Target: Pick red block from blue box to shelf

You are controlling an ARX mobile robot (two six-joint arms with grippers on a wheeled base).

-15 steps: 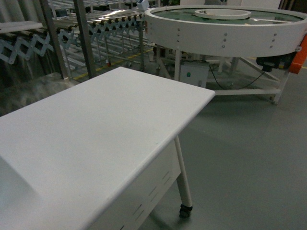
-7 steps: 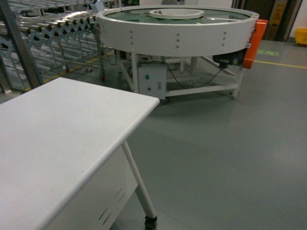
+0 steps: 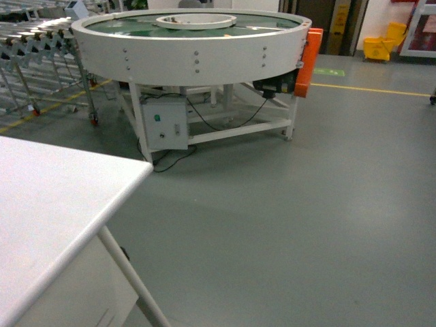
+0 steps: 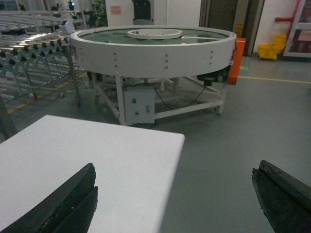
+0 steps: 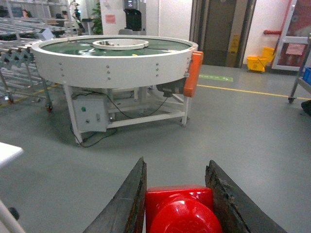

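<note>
**Red block held over the floor**

Between your right hand's (image 5: pixel 177 204) fingers (image 5: pixel 129 201) sits the red block (image 5: pixel 180 208), clamped on both sides. Your left hand (image 4: pixel 175 204) hangs spread wide over the white surface (image 4: pixel 97 160). Farther off stands a round white carousel (image 3: pixel 191 41).

Dim, even indoor light — slightly soft focus.
</note>
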